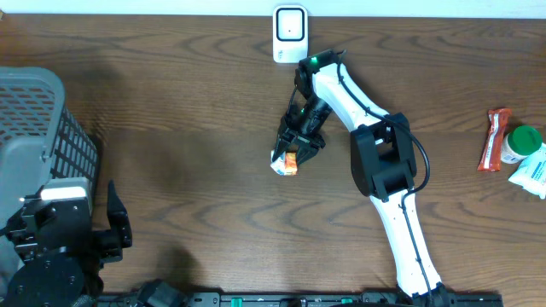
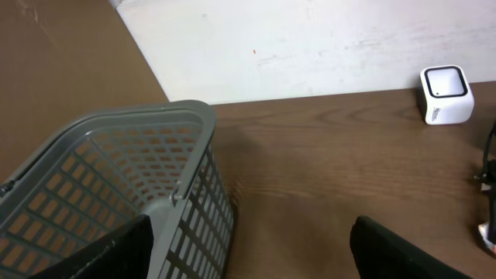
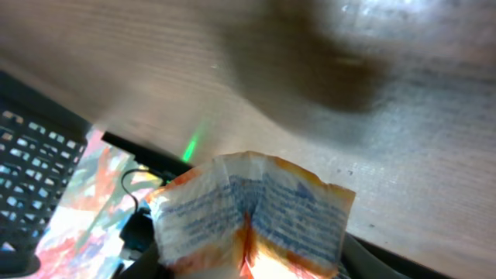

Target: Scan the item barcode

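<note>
The item is a crinkled orange and white packet (image 1: 286, 164) with blue print, at the middle of the wooden table. My right gripper (image 1: 296, 147) reaches down onto it, and in the right wrist view the packet (image 3: 252, 213) fills the space between the dark fingers (image 3: 372, 260), which are closed against its sides. The white barcode scanner (image 1: 290, 34) stands at the table's far edge, a short way beyond the right arm, and shows again as the scanner (image 2: 446, 93) at the right of the left wrist view. My left gripper (image 1: 107, 230) rests open at the front left, its jaws (image 2: 248, 263) wide apart and empty.
A grey plastic basket (image 1: 43, 128) stands at the left edge, right in front of the left gripper, with its rim (image 2: 116, 132) close by. At the right edge lie an orange bar (image 1: 493, 139), a green-lidded bottle (image 1: 522, 143) and a white and blue packet (image 1: 533, 175).
</note>
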